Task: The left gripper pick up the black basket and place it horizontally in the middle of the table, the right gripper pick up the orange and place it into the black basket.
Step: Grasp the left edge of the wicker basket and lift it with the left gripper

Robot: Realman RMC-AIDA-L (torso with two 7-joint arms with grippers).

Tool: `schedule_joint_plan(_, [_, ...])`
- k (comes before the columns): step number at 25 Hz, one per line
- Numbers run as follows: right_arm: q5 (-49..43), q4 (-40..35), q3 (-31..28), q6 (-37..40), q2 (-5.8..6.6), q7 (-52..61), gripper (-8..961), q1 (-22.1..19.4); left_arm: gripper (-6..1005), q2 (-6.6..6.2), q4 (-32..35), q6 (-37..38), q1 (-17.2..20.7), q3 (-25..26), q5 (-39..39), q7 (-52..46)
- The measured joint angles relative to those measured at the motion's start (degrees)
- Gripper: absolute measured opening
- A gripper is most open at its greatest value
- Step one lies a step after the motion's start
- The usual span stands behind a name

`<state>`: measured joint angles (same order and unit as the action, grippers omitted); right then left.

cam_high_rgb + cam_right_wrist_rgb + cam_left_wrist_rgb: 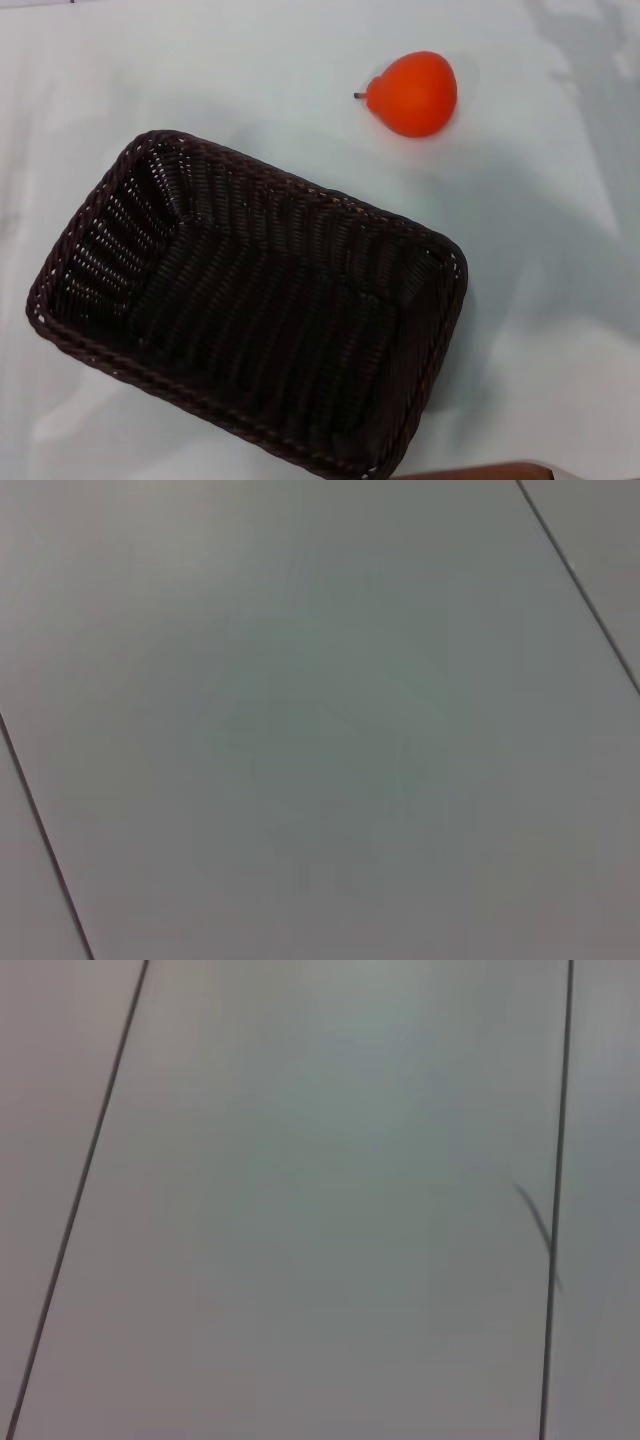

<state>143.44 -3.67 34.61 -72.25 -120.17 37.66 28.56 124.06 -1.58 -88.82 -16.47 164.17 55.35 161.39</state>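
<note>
In the head view the black basket (250, 310) lies empty on the white table (560, 300), turned at a slant, its long side running from the upper left to the lower right. The orange (414, 93) pear, glossy and narrow-necked with a short dark stem pointing left, rests on the table beyond the basket's far right corner, apart from it. Neither gripper shows in any view. Both wrist views show only a plain grey surface with thin dark lines.
A brown edge (490, 471) shows at the bottom of the head view, right of the basket. Faint shadows fall on the table at the far right (590, 60).
</note>
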Motion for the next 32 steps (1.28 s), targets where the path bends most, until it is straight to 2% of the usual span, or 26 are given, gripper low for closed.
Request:
schedule_joint_plan(13, [0.0, -0.3, -0.2, 1.9, 0.09, -2.1, 919, 0.9, 782, 0.11, 0.1, 0.3, 3.5, -0.5, -0.4, 0.0])
schedule_joint_plan(23, [0.0, 0.2, 0.1, 1.9, 0.10, -3.3, 916, 0.8, 781, 0.30, -0.5, -2.4, 2.2, 0.3, -1.5, -0.9])
schedule_joint_plan(28, [-0.2, 0.1, 0.2, 0.1, 0.29, -2.5, 914, -0.5, 781, 0.11, -0.3, -1.6, 0.9, 0.4, -4.5, -14.3])
schedule_joint_plan(30, [-0.2, -0.1, -0.2, -0.7, 0.33, -1.5, 913, -1.1, 781, -0.16, -3.2, -0.5, 1.0, -1.6, -3.3, -19.3])
schedule_joint_plan(32, [-0.1, -0.4, -0.5, -1.3, 0.33, -0.4, 913, -1.3, 779, -0.67, -10.0, 1.0, 2.4, -6.3, -1.3, -27.1])
